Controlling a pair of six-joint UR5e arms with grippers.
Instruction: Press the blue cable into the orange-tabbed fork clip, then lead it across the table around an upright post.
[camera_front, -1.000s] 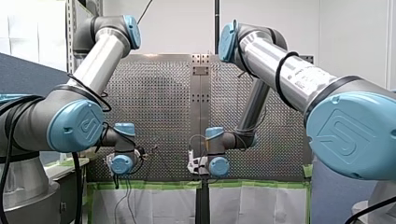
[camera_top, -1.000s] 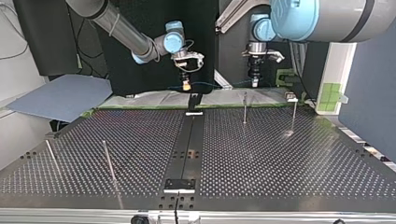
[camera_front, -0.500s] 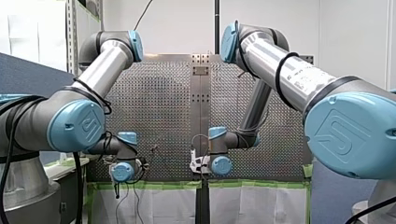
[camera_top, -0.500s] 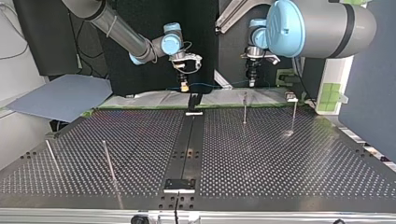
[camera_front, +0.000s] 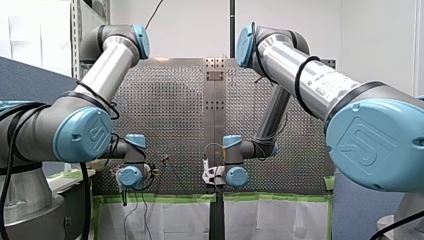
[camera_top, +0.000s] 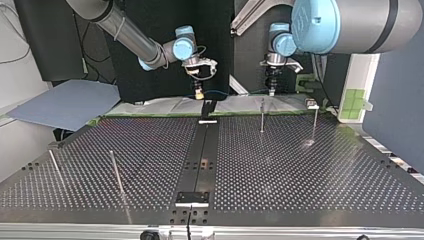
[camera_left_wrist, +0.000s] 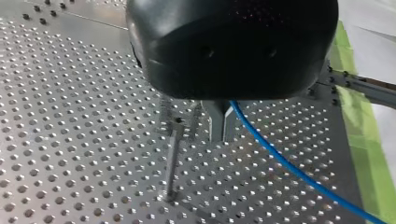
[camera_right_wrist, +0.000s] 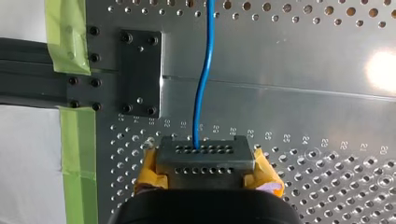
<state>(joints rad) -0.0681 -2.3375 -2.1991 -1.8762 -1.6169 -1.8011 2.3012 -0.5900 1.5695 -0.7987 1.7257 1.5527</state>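
Grippers hang over the far edge of the table in the top view, left gripper at that view's right and right gripper near its middle. The left one's metal fingers are closed on the blue cable, just beside an upright post. The yellow-padded right gripper is also clamped on the cable, which runs ahead of it over the perforated plate.
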